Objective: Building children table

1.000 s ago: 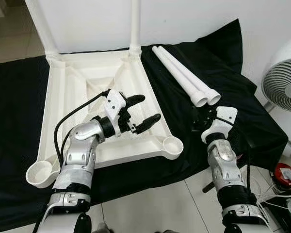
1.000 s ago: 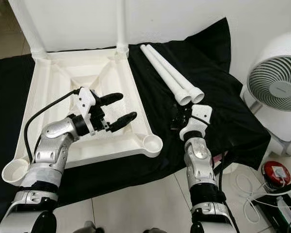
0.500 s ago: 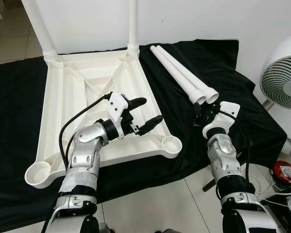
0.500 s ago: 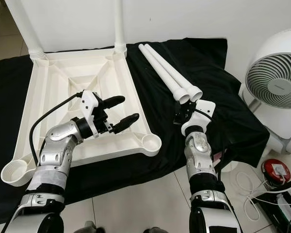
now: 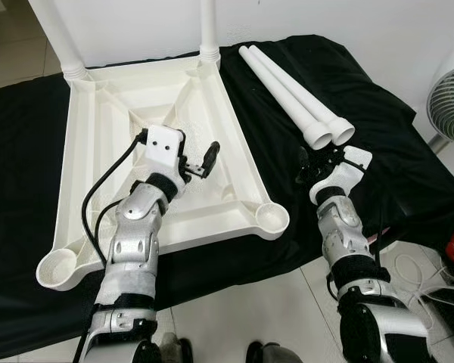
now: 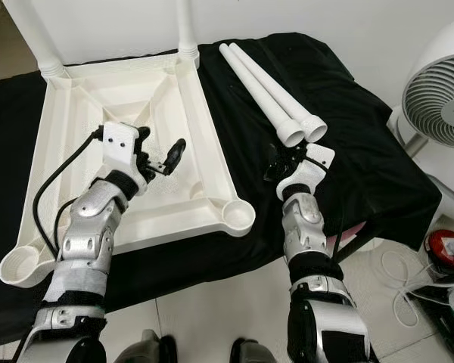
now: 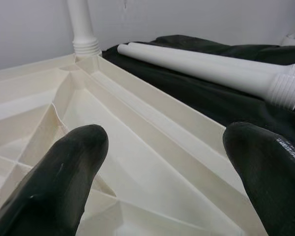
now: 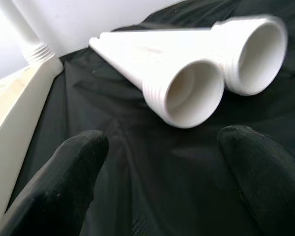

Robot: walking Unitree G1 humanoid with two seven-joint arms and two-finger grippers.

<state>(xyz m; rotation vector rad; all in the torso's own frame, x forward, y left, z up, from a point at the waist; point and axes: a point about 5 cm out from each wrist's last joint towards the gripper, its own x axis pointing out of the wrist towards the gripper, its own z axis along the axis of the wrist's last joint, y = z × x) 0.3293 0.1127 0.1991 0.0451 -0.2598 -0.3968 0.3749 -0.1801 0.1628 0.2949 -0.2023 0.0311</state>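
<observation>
The white table top lies upside down on a black cloth. Two white legs stand screwed into its far corners. The near corner sockets are empty. Two loose legs lie side by side on the cloth to the right, threaded open ends toward me. My left gripper hovers open over the table's underside near its right rim, holding nothing. My right gripper is open just short of the loose legs' threaded ends, not touching them.
A white fan stands at the right beyond the cloth. A red object and cables lie on the tiled floor by it. A white wall runs behind the table.
The head view has shifted. My left wrist has turned, so its fingers now point toward the table's far side instead of to the right. The right gripper stays near the leg ends.
</observation>
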